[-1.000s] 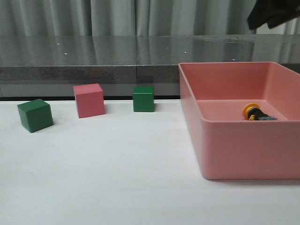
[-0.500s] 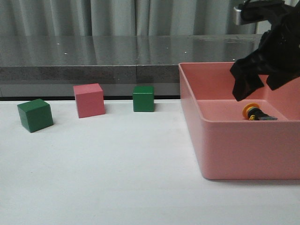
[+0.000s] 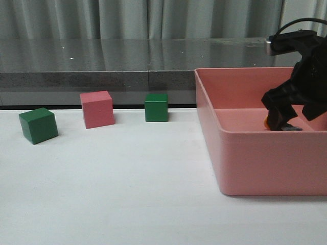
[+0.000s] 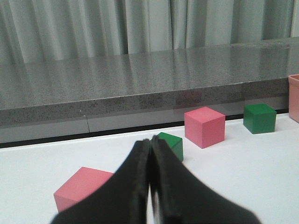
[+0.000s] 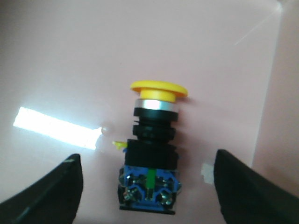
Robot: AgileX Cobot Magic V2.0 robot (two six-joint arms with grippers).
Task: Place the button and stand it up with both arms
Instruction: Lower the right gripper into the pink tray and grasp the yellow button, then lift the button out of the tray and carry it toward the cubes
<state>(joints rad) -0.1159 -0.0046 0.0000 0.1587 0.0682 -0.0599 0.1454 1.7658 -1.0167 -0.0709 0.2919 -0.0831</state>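
Note:
The button [image 5: 152,149] lies on its side on the floor of the pink bin [image 5: 70,56]. Its yellow cap [image 5: 159,91] points away from my wrist and its blue contact block is nearest. My right gripper [image 5: 149,198] is open, one finger on each side of the button's base and neither touching it. In the front view the right gripper [image 3: 286,121] is down inside the bin [image 3: 255,153] and hides most of the button [image 3: 295,128]. My left gripper [image 4: 152,182] is shut and empty, well above the table. It is out of the front view.
In the front view a green cube [image 3: 38,125], a pink cube [image 3: 97,108] and a second green cube [image 3: 156,107] stand on the white table left of the bin. The left wrist view shows another pink cube [image 4: 81,186] close to the left fingers. A grey ledge runs behind.
My right arm has come down from above the bin's far right into the bin, and its open gripper now straddles the button. The cubes and the button have not moved.

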